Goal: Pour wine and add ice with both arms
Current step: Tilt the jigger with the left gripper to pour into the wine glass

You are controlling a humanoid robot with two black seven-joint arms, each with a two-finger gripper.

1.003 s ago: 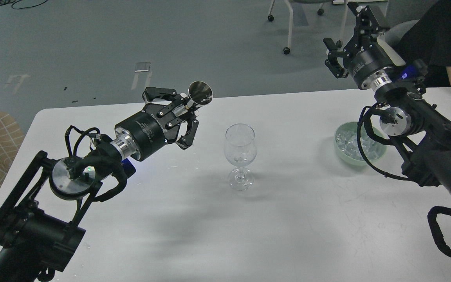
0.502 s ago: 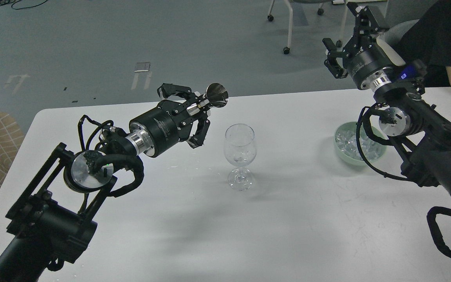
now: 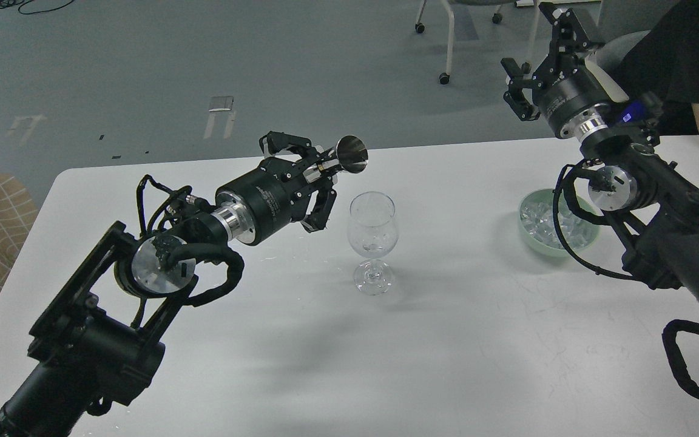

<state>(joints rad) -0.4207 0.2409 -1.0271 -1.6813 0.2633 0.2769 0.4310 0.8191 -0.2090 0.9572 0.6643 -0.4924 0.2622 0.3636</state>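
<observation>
Table (image 3: 459, 364), white, rounded at its far left corner, fills most of the head view; it carries every item listed below. Beyond its far edge we see grey floor and the castor legs of a chair (image 3: 446, 42).

Left arm (image 3: 82, 340), black with silver ring joints and looping cables, rises from the lower left corner toward the middle of the table. Right arm (image 3: 659, 224), of the same make, enters from the right edge and reaches up toward the far right corner, passing over the right side of the bowl.

Left gripper (image 3: 319, 173), fingers closed around the stem of a small metal jigger (image 3: 351, 155). The jigger is held tilted on its side, its open cone mouth facing right, up and just left of the rim of the glass, not touching it.

Right gripper (image 3: 537, 67), raised well above the table beyond the bowl, its fingers spread apart with nothing between them.

Bowl (image 3: 528, 233), pale green, stands on the right part of the table, well apart from the glass and partly hidden by the right arm's cable. Ice (image 3: 537, 218), clear whitish chunks, many alike, lies heaped inside it.

Wine glass (image 3: 373, 243), clear, stemmed, upright at the middle of the table, between the two arms.

Wine, colourless: we cannot tell from this view how much, if any, lies in the jigger or the glass; a faint glint shows low in the glass's cup.
</observation>
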